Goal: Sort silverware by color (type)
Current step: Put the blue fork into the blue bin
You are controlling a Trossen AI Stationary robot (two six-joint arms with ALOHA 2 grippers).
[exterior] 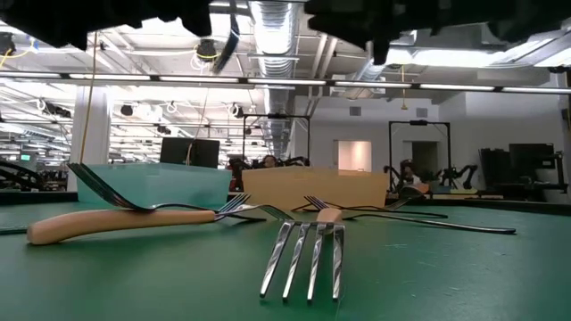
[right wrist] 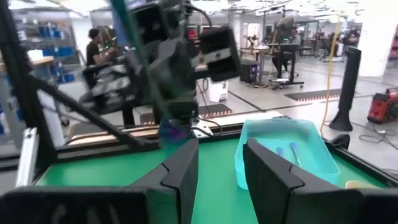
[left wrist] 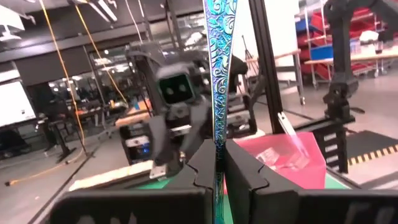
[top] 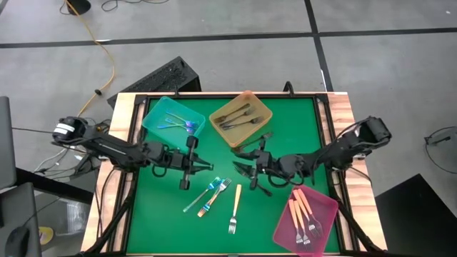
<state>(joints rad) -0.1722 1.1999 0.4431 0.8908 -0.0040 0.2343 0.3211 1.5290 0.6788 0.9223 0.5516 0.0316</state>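
left wrist view, fingers (left wrist: 219,163) pinching iridescent utensil (left wrist: 219,74)

1. Forks (exterior: 303,259): polished metal, glossy tines; one handle (exterior: 116,223) smooth matt cream.
2. Held utensil (left wrist: 219,74): iridescent blue, embossed pattern.
3. Trays (top: 246,118): translucent plastic.
4. Mat (top: 285,121): matt green; table edge (top: 125,114) bare wood.

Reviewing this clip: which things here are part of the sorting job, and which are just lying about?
Job: iridescent utensil clamped in left gripper; loose forks on the mat; sorted pieces in teal tray, amber tray, pink tray; open right gripper.
Lying about: keyboard, yellow cable.
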